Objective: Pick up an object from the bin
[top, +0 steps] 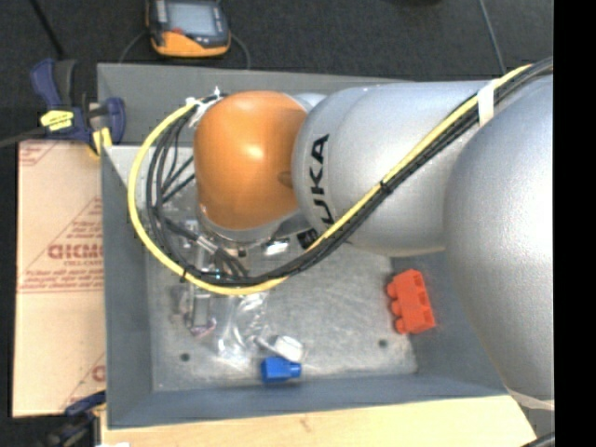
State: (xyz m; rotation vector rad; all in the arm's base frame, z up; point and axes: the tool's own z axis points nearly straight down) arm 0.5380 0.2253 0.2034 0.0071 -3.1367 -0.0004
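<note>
A: What lies nearest the front wall of the bin (279,406)?

B: A small blue piece (280,371), on the floor just inside that wall and a little left of the middle. A small white piece (287,347) sits just behind it, so close that they seem to touch.

A: And beyond those two?

B: A crumpled clear plastic wrapper (237,329), spread over the grey floor. Its near edge reaches the white piece.

A: Where is the gripper (194,310) in relation to that wrapper?

B: It hangs low at the wrapper's left edge, in the left half of the bin. The dark metal tip comes down just beside the crumple and seems to overlap its edge. I cannot say whether it touches the plastic.

A: Are the fingers apart or together?

B: I cannot tell. The wrist and its wiring cover most of them, and nothing shows between them.

A: Anything else on the floor?

B: A red toy block (411,302) with studs on top, well apart on the right side and lying by itself.

A: And farther back?

B: The orange cover (244,156) on the wrist stands over the gripper, with black and yellow cables (147,170) looped round its left side. Behind it the thick silver arm (400,175) stretches to the right across the back of the bin. Beyond the far wall, an orange and black device (188,26) lies on the dark floor.
</note>
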